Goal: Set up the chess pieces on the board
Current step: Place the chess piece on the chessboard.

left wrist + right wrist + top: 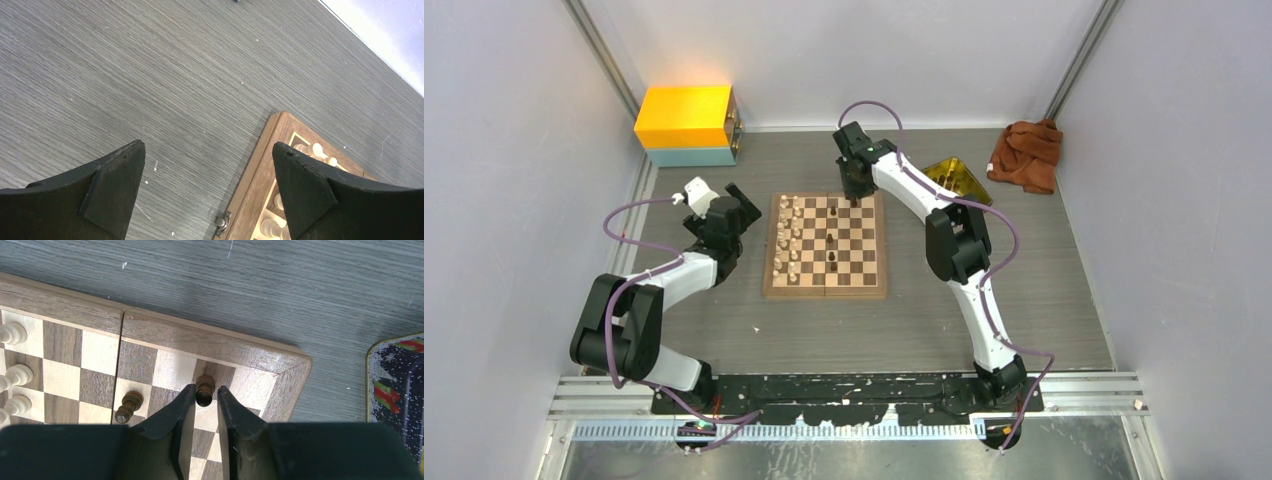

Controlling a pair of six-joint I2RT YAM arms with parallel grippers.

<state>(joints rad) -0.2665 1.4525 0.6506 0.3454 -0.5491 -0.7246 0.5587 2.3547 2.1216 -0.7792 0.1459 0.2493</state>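
Note:
The board (826, 292) lies mid-table. Pale chess pieces (789, 240) stand in its two left columns, and a few dark ones (832, 245) stand along its middle. My right gripper (205, 390) is at the board's far right corner, its jaws a little apart around an upright dark piece (205, 385) standing on a dark square, with a thin gap on the right side. Another dark piece (129, 405) stands to its left. My left gripper (207, 150) hovers wide open over bare table beside the board's left border (260, 180), with nothing between its jaws.
A yellow-rimmed tray (959, 178) lies just right of the board's far corner. A yellow and blue box (686, 118) sits at the back left, and a brown cloth (1026, 152) at the back right. A metal latch (222, 222) sticks out of the board's left edge.

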